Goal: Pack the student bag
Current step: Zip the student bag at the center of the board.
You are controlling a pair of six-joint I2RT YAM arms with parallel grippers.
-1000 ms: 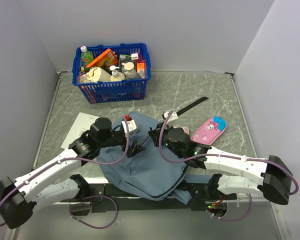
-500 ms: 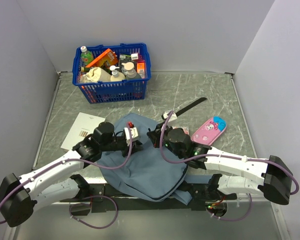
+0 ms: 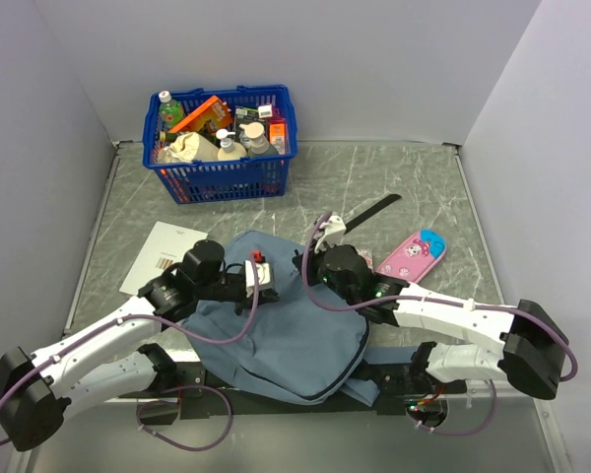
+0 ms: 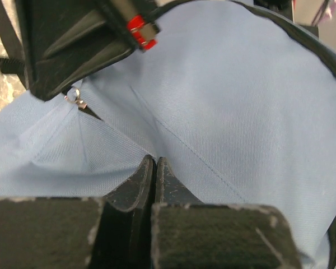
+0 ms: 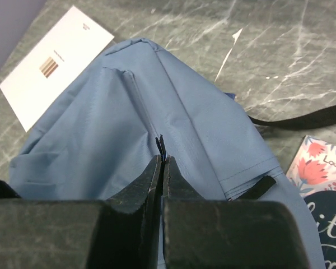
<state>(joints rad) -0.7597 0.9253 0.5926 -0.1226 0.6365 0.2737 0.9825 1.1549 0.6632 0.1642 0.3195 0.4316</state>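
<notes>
Finds the bag [image 3: 295, 335] slumped on the tabletop [image 3: 394, 177] at lower centre of the top view, between both arms; grips it twice. Clenches the left end effector [image 4: 152, 161] on a pinch of cloth, creases running into the tips; clenches the right end effector [image 5: 162, 160] on a thin dark tab at a seam, probably the zip pull; likely pins one side so the other can draw the zip, since packing needs an open mouth. Shows from above the basket [image 3: 227, 182] at upper left and the pink case [image 3: 414, 256] right of centre; hides both grips under the wrists there. Reveals in the right wrist view a book [image 5: 319, 190] at lower right, just beside the bag; in the left wrist view alone, a metal ring [image 4: 75, 100] at upper left.
</notes>
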